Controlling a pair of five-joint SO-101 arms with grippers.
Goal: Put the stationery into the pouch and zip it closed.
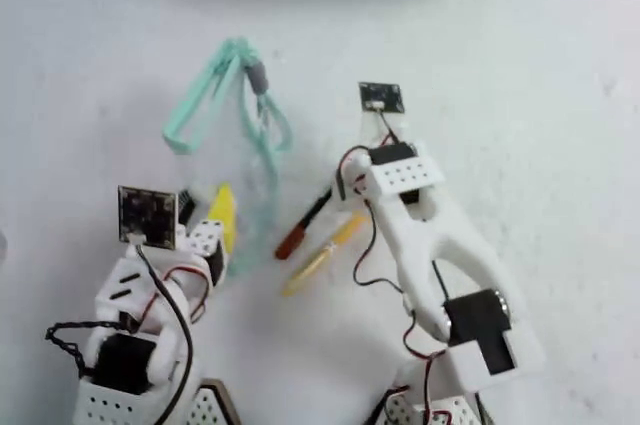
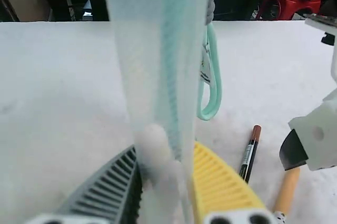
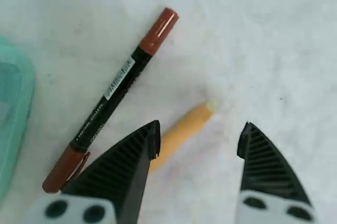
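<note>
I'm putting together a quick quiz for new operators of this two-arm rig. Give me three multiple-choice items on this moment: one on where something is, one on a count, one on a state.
1. The translucent teal-edged pouch is:
A. clamped in the left gripper
B. lying loose and untouched
C. folded away in a box

2. Pens lying outside the pouch:
A. one
B. two
C. four

3. The right gripper is:
A. shut on a pen
B. shut and empty
C. open

Key:
1. A, the pouch is pinched between its grey and yellow fingers.
2. B, a brown-capped black pen and an orange pen lie on the white table.
3. C, its jaws stand apart above the orange pen.
</note>
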